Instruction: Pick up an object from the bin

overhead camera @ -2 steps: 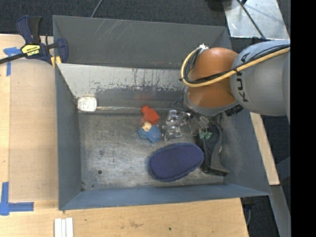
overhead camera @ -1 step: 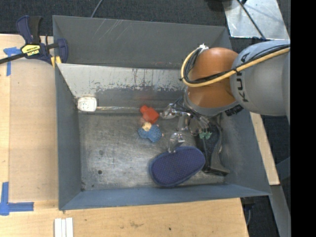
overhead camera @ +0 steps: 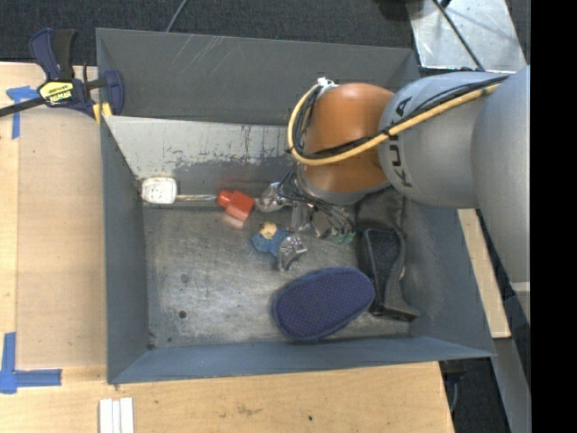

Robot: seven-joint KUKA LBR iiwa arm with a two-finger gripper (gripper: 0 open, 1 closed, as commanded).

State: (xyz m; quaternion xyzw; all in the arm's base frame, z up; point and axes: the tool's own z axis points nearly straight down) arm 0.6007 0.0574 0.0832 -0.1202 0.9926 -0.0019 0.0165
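In the bin [overhead camera: 122,269], your gripper [overhead camera: 287,228] sat low by a blue toy [overhead camera: 267,241]. Open or closed, you couldn't tell. Nothing lifted yet.

A dark blue oval pad [overhead camera: 323,302] lies flat. Just beside it, on its right, sits a black handled thing [overhead camera: 386,264]. Up and left of the pad lies a small red block [overhead camera: 236,204], and farther left a white squarish piece [overhead camera: 158,190].
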